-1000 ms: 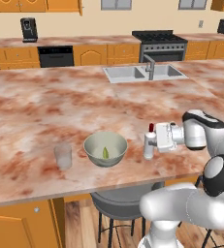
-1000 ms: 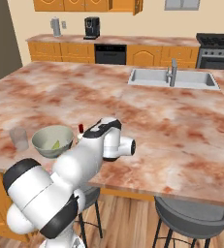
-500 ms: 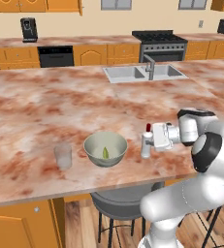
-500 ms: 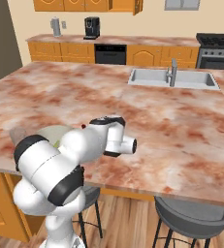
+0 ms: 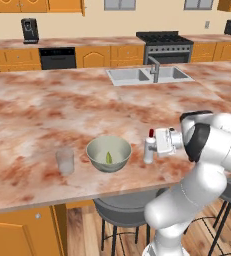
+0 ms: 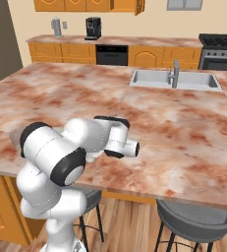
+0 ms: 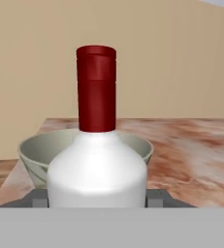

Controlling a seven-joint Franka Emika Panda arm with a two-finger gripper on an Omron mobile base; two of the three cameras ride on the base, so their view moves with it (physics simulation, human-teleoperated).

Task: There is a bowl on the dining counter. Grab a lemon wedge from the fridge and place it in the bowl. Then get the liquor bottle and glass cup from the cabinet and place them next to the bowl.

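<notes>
A pale green bowl [image 5: 108, 153] stands near the front edge of the dining counter [image 5: 47, 115], with a lemon wedge [image 5: 108, 158] inside it. To its left is a clear glass cup [image 5: 65, 161]. Just right of the bowl is the liquor bottle [image 5: 149, 149], white with a red cap and upright. My gripper [image 5: 152, 150] reaches in from the right and is shut on its body. In the hand view the liquor bottle [image 7: 97, 169] stands between my fingertips [image 7: 38, 198], with the bowl [image 7: 33, 152] close behind it. Whether the bottle's base touches the counter is hidden.
A sink [image 5: 147, 75] with a faucet [image 5: 154, 67] sits at the counter's far side. Dark stools [image 5: 122, 212] stand under the front edge. A stove [image 5: 167, 42] and a coffee machine [image 5: 29, 30] line the back wall. My bulky arm [image 6: 70, 147] blocks the right base view.
The arm's elbow has swung upward and now covers the bowl in the right base view. The bottle has stayed beside the bowl, still gripped.
</notes>
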